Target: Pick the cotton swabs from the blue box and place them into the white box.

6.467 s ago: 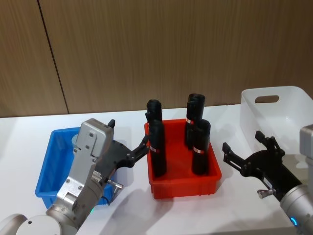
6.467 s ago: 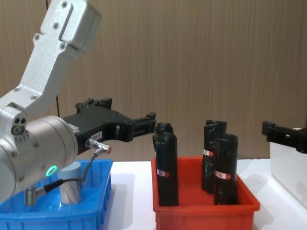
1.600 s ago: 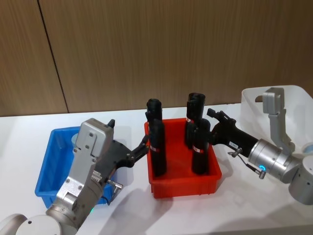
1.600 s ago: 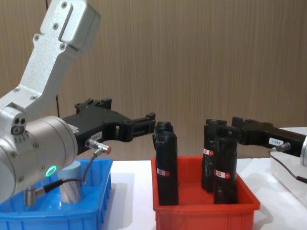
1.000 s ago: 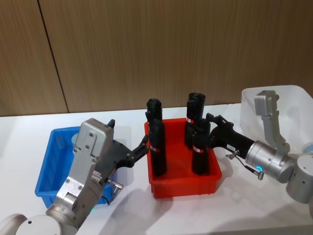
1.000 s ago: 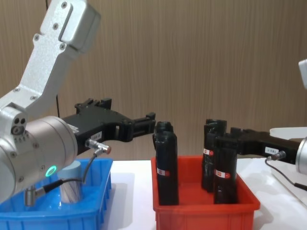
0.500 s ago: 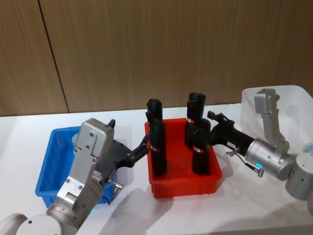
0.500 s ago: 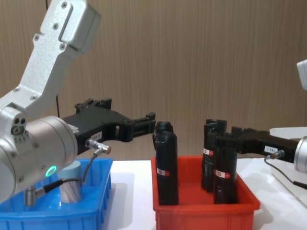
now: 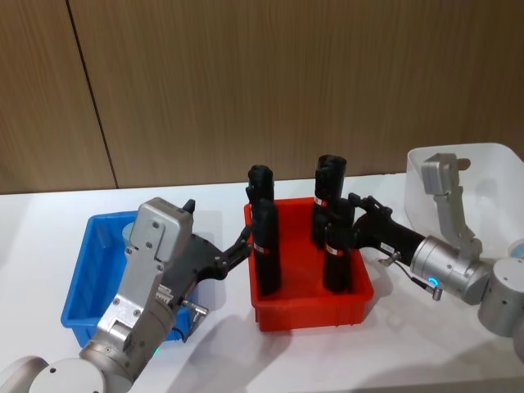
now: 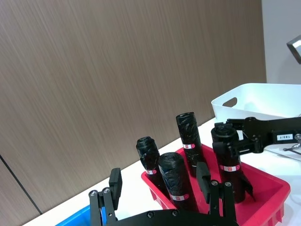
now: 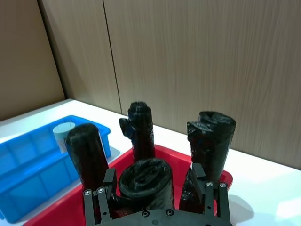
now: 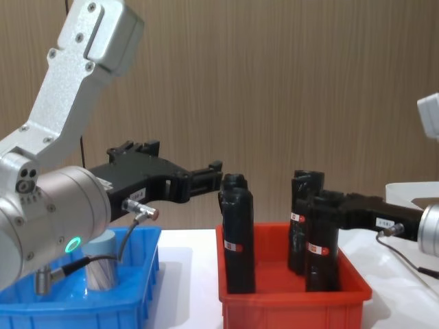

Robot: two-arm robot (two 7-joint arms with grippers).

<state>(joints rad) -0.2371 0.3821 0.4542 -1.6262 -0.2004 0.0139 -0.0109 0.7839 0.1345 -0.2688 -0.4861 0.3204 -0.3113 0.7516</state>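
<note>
Your right gripper (image 9: 337, 223) has its fingers spread to either side of the front-right black roll (image 9: 337, 260) in the red bin (image 9: 311, 314), not the cotton swabs (image 12: 101, 269), which stand in the blue box (image 9: 82, 282) at your left. Your left gripper (image 9: 243, 243) hovers between the blue box and red bin, fingers apart. The white box (image 9: 483, 176) sits far right on the worktop (image 9: 344, 360).

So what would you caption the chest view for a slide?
Right gripper open around a black roll in the red bin; left gripper idle above the blue box.

Right claw (image 9: 342, 219) around a black roll (image 9: 338, 247) in the red bin (image 9: 311, 311)
</note>
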